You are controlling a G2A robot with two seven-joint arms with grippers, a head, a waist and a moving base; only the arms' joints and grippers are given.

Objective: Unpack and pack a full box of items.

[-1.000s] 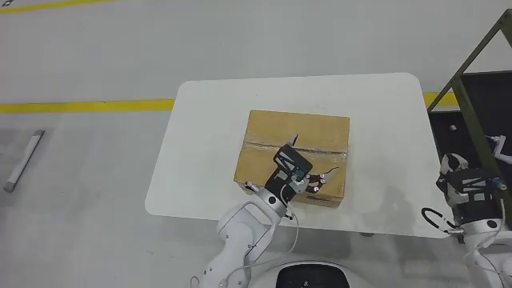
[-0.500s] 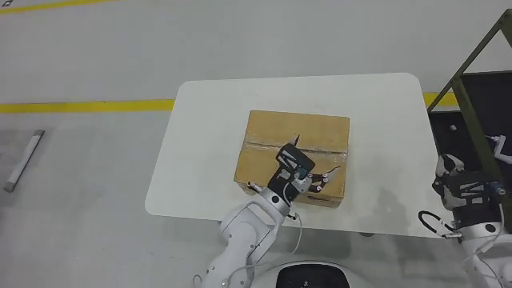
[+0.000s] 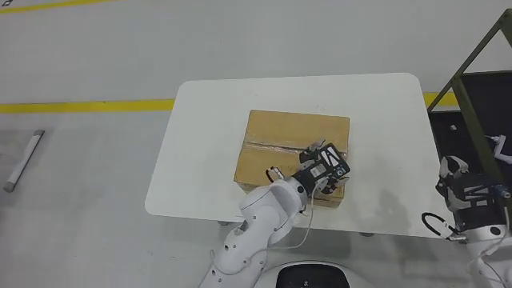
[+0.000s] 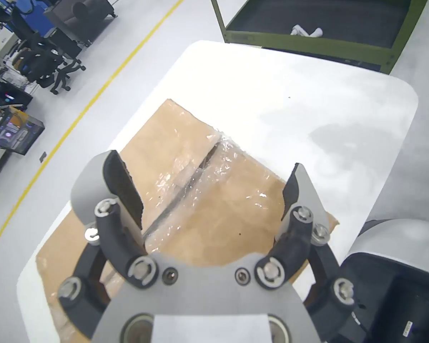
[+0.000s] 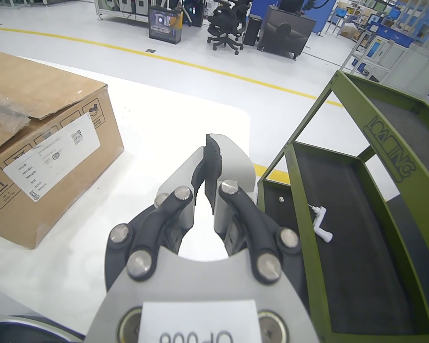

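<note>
White bench point(image 3: 200, 144); closed cardboard box point(image 3: 288, 132) at its centre, clear tape along top seam. Left pincer point(image 4: 207, 176) above box's near right corner, released wide, nothing between. Right pincer point(image 5: 210, 155) off bench's right edge, clenched on nothing, beside green cart point(image 5: 386, 144)

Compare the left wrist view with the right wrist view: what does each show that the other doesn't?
Left wrist: the open left gripper over the taped top seam. Right wrist: the shut right gripper and a white side label. Shared: the cardboard box, white table and green cart.
</note>
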